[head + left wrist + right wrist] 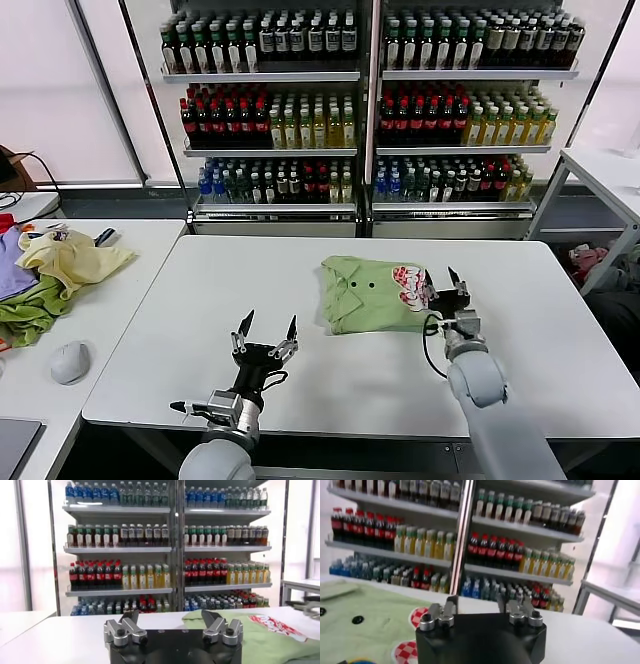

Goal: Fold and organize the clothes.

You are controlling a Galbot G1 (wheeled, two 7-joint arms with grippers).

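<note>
A pale lime-green shirt lies folded on the white table, collar and small dark buttons up, red-and-white print at its right edge. My right gripper is open and empty at the shirt's right edge, beside the print. The shirt shows in the right wrist view and in the left wrist view. My left gripper is open and empty above bare table, left of and nearer than the shirt. My left gripper and right gripper show spread jaws with nothing between them.
A side table at the left holds a heap of yellow, green and purple clothes and a grey mouse. Drink shelves stand behind the table. Another white table stands at the far right.
</note>
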